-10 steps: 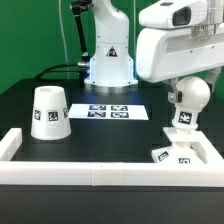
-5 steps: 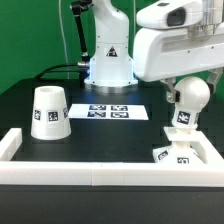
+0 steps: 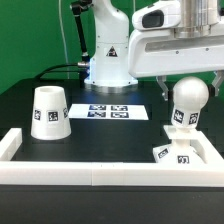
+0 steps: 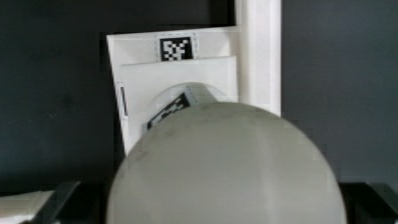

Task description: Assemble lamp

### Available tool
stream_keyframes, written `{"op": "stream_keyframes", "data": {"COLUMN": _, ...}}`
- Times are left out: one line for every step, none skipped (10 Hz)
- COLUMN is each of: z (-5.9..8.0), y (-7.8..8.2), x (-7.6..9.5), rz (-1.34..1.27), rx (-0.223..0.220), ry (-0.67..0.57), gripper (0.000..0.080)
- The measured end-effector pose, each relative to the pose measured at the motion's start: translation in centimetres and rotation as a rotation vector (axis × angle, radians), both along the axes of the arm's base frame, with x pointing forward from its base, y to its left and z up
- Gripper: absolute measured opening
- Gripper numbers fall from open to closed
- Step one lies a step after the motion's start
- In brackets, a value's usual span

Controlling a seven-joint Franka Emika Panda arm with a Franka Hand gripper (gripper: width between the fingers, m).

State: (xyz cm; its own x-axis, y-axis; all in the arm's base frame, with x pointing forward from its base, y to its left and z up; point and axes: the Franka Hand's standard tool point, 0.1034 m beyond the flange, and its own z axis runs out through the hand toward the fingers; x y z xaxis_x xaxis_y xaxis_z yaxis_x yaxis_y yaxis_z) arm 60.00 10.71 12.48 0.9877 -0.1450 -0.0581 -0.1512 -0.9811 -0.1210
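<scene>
The round white bulb [image 3: 188, 102] stands upright with its neck in the small square wedge base [image 3: 178, 153], in the corner by the white rails on the exterior view's right. My gripper [image 3: 190, 82] hangs just above, its dark fingers apart on either side of the bulb's top, gripping it. In the wrist view the bulb [image 4: 222, 165] fills the foreground over the base [image 4: 169, 70], with my gripper [image 4: 214, 208] closed on it. The truncated-cone shade [image 3: 48, 112] stands alone on the exterior view's left.
The marker board [image 3: 110, 112] lies flat at the table's middle. Long white rails [image 3: 90, 172] edge the front and sides. The arm's white pedestal [image 3: 108, 62] stands at the back.
My gripper has stayed at the bulb's top. The bulb stays standing on the base.
</scene>
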Motion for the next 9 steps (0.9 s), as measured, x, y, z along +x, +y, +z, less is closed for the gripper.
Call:
{"op": "stream_keyframes", "data": {"z": 0.0, "y": 0.0, "x": 0.0, "rz": -0.039, "rx": -0.002, "ry": 0.005, "gripper": 0.0577}}
{"op": "stream_keyframes", "data": {"z": 0.0, "y": 0.0, "x": 0.0, "rz": -0.124, "rx": -0.005, "ry": 0.016, "gripper": 0.0577}}
{"op": "stream_keyframes", "data": {"z": 0.0, "y": 0.0, "x": 0.0, "rz": -0.183, "rx": -0.007, "ry": 0.023, "gripper": 0.0577}}
{"op": "stream_keyframes", "data": {"z": 0.0, "y": 0.0, "x": 0.0, "rz": -0.23, "rx": -0.008, "ry": 0.029, "gripper": 0.0577}}
{"op": "stream_keyframes", "data": {"z": 0.0, "y": 0.0, "x": 0.0, "rz": -0.301, "rx": -0.009, "ry": 0.039, "gripper": 0.0578}}
{"op": "stream_keyframes", "data": {"z": 0.0, "y": -0.6, "x": -0.3, "rz": -0.388, "rx": -0.007, "ry": 0.048, "gripper": 0.0578}}
{"op": "stream_keyframes", "data": {"z": 0.0, "y": -1.0, "x": -0.7, "rz": -0.51, "rx": -0.007, "ry": 0.05, "gripper": 0.0578}}
{"op": "stream_keyframes", "data": {"z": -0.1, "y": -0.8, "x": -1.2, "rz": -0.584, "rx": -0.012, "ry": 0.063, "gripper": 0.0578}}
{"op": "stream_keyframes", "data": {"z": -0.1, "y": -0.8, "x": -1.3, "rz": -0.646, "rx": -0.014, "ry": 0.073, "gripper": 0.0578}}
